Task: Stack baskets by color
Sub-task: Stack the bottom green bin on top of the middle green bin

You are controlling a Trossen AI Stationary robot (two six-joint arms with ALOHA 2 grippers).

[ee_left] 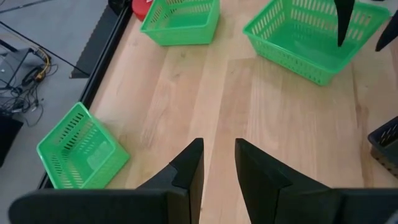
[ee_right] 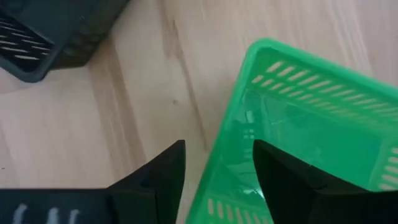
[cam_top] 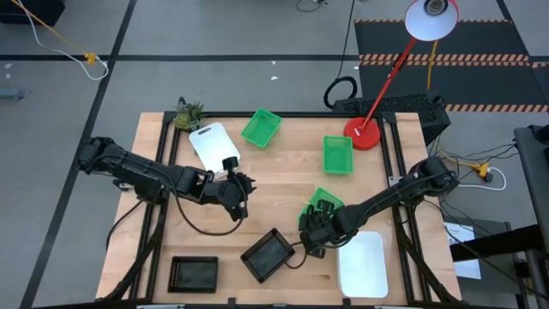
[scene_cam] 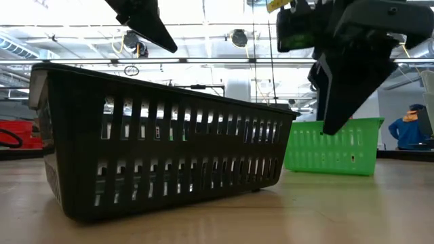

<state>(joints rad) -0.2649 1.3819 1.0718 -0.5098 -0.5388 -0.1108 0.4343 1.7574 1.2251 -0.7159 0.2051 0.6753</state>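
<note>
The right gripper (cam_top: pixel 313 225) hangs over the near corner of a green basket (cam_top: pixel 326 202) at the table's right-centre; in the right wrist view its fingers (ee_right: pixel 283 177) straddle that basket's rim, one outside the wall and one over the inside, jaws spread and not yet closed on the plastic. The left gripper (cam_top: pixel 243 190) waits mid-table beside a white cutting board (cam_top: pixel 214 145), fingers narrowly parted over bare wood and holding nothing. Two further green baskets lie apart: one at the far edge (cam_top: pixel 261 127) and one near the red lamp base (cam_top: pixel 337 154). A black basket (cam_top: pixel 269 255) sits askew just beside the right gripper, another black one (cam_top: pixel 193 274) at the near left, and a white basket (cam_top: pixel 362 264) at the near right. No colour appears to be stacked yet, though whether any of these is already a nested pair cannot be judged from above. Risks noted: the rim is thin and perforated, so a bite this close to the corner may let the basket swing or slip when lifted; the black basket stands close enough that a swing could knock it; and the green basket lies skewed to its neighbours, so it could catch on a rim rather than nest unless turned square first.
</note>
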